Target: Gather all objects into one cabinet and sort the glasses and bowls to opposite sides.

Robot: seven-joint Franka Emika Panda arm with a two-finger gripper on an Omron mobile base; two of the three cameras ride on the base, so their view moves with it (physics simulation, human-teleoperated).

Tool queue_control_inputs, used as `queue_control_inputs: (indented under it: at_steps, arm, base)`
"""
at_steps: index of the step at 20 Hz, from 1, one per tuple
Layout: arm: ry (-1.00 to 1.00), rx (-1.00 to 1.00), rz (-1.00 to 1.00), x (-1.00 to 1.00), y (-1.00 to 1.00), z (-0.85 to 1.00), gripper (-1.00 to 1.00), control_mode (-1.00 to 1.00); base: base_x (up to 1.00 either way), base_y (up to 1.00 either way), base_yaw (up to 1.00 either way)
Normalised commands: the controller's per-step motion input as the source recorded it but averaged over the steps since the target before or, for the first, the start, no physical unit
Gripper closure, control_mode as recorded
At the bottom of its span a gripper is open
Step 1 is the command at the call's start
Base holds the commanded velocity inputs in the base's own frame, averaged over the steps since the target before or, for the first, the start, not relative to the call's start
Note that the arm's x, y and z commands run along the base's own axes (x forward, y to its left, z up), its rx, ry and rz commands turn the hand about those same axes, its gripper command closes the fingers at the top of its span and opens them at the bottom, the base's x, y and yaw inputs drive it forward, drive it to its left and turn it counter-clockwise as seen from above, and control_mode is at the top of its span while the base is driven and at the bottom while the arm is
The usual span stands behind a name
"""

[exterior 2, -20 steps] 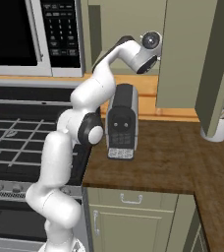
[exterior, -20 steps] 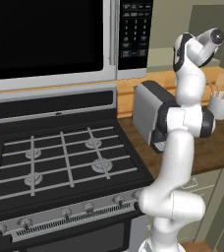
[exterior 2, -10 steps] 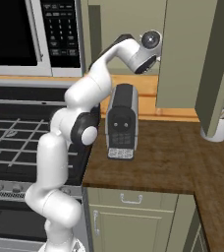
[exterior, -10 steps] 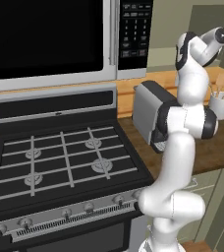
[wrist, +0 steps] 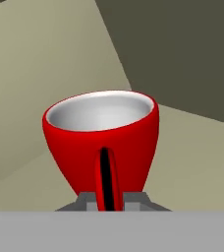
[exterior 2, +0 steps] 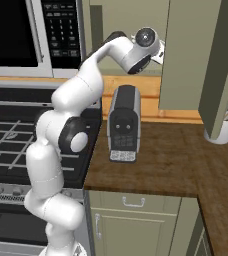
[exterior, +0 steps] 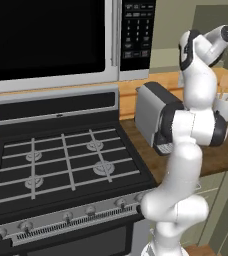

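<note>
The red cup (wrist: 101,140) stands upright right in front of the hand camera, with a pale inside and its handle facing me. My gripper (wrist: 110,202) is shut on the cup: the two fingertips (wrist: 87,201) sit close on either side of the handle. Olive-beige cabinet panels (wrist: 45,64) lie behind and under the cup. In the right base view my arm reaches up, its hand (exterior 2: 158,50) at the edge of the tall cabinet (exterior 2: 186,55), whose door (exterior 2: 221,70) stands open. The blue bowls and the brown bowl are out of view.
A grey coffee machine stands on the wooden counter (exterior 2: 176,160) below the hand. A white crock with wooden spoons (exterior: 227,102) sits at the back right, partly behind the open door. The stove (exterior: 66,165) and microwave (exterior: 51,40) are to the left.
The hand has moved a little up and back away from the cabinet. The base and everything on the counter have stayed put.
</note>
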Motion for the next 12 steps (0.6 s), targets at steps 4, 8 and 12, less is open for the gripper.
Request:
queue_control_inputs:
  at_steps: [4,8,12]
  arm:
    - [0.00,-0.06,0.01,-0.25,0.27,-0.02,1.00,-1.00]
    - [0.01,-0.01,0.04,-0.54,0.23,0.10,1.00,-1.00]
    - [0.02,0.00,0.03,-0.67,0.25,0.21,1.00,-1.00]
  base:
    - [0.00,0.00,0.00]
    - [0.00,0.00,0.00]
    - [0.00,0.00,0.00]
